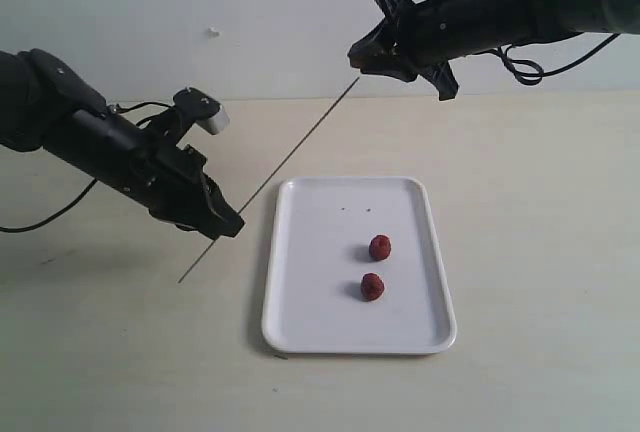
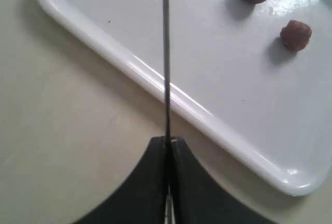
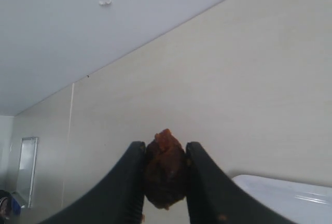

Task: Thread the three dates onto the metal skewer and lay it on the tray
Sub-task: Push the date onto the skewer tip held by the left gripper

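The skewer (image 1: pixel 290 157) is a thin grey slant running from the lower left of the exterior view up toward the upper middle, passing close by the upper left corner of the tray (image 1: pixel 300 282). The left gripper (image 1: pixel 228 224) has it near the lower end, with a short length of rod poking out beyond. In the left wrist view the two black fingers (image 2: pixel 150 182) are pressed together with the rod pinched between them, and it reaches out over the tray's rim. At the skewer's upper tip sits the right gripper (image 1: pixel 362 62), high in the frame and right of the middle. The right wrist view shows it clamped on the third date (image 3: pixel 165 169), a wrinkled red-brown lump squeezed between its two fingers. Whether the tip touches that date I cannot tell. The other two dates (image 1: pixel 380 247) lie on the tray, right of its centre, one just below the other in the frame (image 1: pixel 372 287) — near each other but apart. The white tray lies flat on the pale table (image 1: pixel 540 202) in the lower middle of the frame, with a few tiny dark specks toward its upper end.
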Controlling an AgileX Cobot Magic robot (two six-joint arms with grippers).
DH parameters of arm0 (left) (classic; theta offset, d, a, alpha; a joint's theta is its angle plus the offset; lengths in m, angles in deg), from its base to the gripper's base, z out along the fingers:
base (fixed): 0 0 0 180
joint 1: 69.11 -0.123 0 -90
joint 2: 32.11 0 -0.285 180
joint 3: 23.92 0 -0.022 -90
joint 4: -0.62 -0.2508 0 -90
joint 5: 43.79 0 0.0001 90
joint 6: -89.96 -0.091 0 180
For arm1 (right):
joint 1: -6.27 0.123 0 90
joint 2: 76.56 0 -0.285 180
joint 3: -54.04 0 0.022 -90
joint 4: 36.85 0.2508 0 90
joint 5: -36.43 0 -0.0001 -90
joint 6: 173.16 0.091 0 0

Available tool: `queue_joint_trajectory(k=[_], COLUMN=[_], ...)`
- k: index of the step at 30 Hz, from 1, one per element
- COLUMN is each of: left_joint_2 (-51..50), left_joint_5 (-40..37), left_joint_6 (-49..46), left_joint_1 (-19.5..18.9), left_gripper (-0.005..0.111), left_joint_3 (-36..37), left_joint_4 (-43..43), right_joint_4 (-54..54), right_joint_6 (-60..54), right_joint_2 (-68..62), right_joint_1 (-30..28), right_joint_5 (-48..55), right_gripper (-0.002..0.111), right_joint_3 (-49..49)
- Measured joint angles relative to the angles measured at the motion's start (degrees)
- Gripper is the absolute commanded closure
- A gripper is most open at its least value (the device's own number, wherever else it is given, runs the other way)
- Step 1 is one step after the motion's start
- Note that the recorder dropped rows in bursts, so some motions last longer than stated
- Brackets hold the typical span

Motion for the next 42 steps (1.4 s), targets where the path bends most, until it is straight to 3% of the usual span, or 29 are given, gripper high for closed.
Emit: queue_joint_trajectory(k=[42], left_joint_2=[-0.5], left_joint_5=[3.3], left_joint_6=[-1.6], left_joint_1=[0.1], left_gripper=[0.107], left_joint_3=[-0.1], left_joint_4=[2.6], right_joint_4=[1.5], right_joint_6=[-2.0], right_joint_2=[0.0], right_joint_1=[0.0], right_joint_5=[4.1], right_gripper=[0.083], right_joint_3=[0.0])
